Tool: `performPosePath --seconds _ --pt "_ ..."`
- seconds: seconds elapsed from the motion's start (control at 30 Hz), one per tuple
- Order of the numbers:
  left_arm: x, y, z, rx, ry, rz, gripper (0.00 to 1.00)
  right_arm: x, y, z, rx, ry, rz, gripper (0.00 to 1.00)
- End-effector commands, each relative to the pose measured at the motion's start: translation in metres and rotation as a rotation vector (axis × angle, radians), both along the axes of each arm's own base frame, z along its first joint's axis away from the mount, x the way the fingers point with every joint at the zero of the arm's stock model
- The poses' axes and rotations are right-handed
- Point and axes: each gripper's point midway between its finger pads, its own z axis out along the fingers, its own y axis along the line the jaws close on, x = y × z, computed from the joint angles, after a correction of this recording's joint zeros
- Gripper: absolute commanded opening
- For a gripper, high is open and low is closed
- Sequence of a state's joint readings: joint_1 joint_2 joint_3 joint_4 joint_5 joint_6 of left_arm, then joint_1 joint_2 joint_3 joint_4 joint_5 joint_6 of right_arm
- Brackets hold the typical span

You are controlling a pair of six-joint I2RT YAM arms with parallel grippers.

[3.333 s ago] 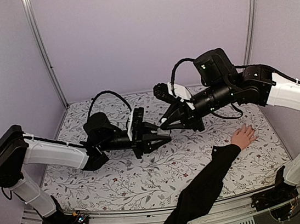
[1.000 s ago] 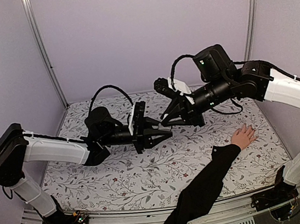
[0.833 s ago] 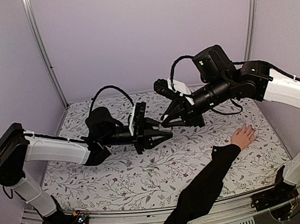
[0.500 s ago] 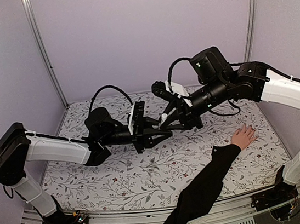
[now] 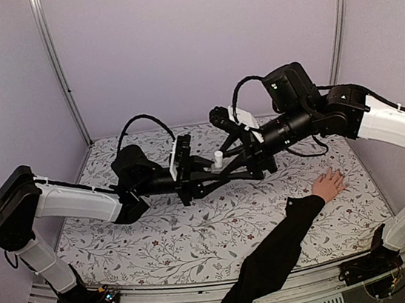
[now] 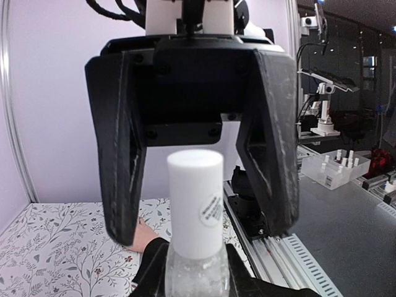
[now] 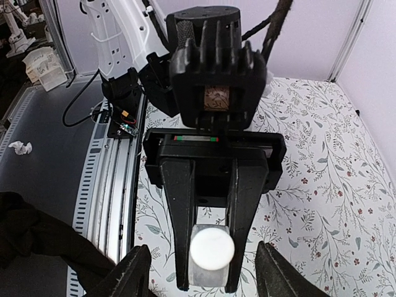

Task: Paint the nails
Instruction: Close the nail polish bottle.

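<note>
1. Left gripper [image 7: 211, 275] clamped on a nail polish bottle [image 6: 195, 272], held upright above the counter [image 5: 198, 234]; right gripper [image 6: 198, 226] spread wide, one finger on either side of the white cap [image 6: 194, 198], not touching it.
2. Could close off-centre and tilt the bottle, or pull it from the left grip and spill polish.
3. Could turn the bottle along with the cap if the left grip proves weak.
4. Nails [image 5: 338, 175] tiny, paint impossible to judge, on a light-skinned hand [image 5: 330, 184] lying flat on the counter at right with fingers spread, well apart from both grippers.

Soft even light, faint shadows, edges distorted.
</note>
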State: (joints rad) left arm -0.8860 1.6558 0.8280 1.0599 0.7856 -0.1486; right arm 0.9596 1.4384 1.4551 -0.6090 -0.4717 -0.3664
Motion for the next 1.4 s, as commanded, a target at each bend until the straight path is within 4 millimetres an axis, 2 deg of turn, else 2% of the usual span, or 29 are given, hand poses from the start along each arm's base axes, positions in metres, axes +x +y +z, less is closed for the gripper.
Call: performPosePath --seconds 0.0,0.17,0.4,0.73,1.07,1.23,1.37 --pt "-0.006 0.006 0.005 -0.017 -0.032 -0.043 0.0 0.0 -0.008 0.025 0.081 -0.038 -0.018 0.61" --pt "-0.019 0.006 0.001 0.007 -0.045 -0.138 0.0 -0.01 -0.01 0.042 0.14 -0.061 0.026 0.62" --pt "-0.031 0.005 -0.001 0.032 -0.035 -0.238 0.0 -0.022 -0.006 0.052 0.181 -0.073 0.113 0.57" --pt "-0.038 0.003 -0.002 0.047 -0.016 -0.297 0.0 -0.036 0.005 0.045 0.168 -0.042 0.207 0.43" --pt "-0.042 0.005 0.0 0.043 -0.007 -0.321 0.0 -0.038 0.011 0.032 0.142 -0.047 0.223 0.3" --pt "-0.041 0.006 0.001 0.041 -0.003 -0.311 0.0 -0.037 0.012 0.029 0.14 -0.054 0.217 0.18" --pt "-0.039 0.006 0.002 0.038 -0.002 -0.296 0.0 -0.037 0.012 0.026 0.133 -0.046 0.217 0.15"
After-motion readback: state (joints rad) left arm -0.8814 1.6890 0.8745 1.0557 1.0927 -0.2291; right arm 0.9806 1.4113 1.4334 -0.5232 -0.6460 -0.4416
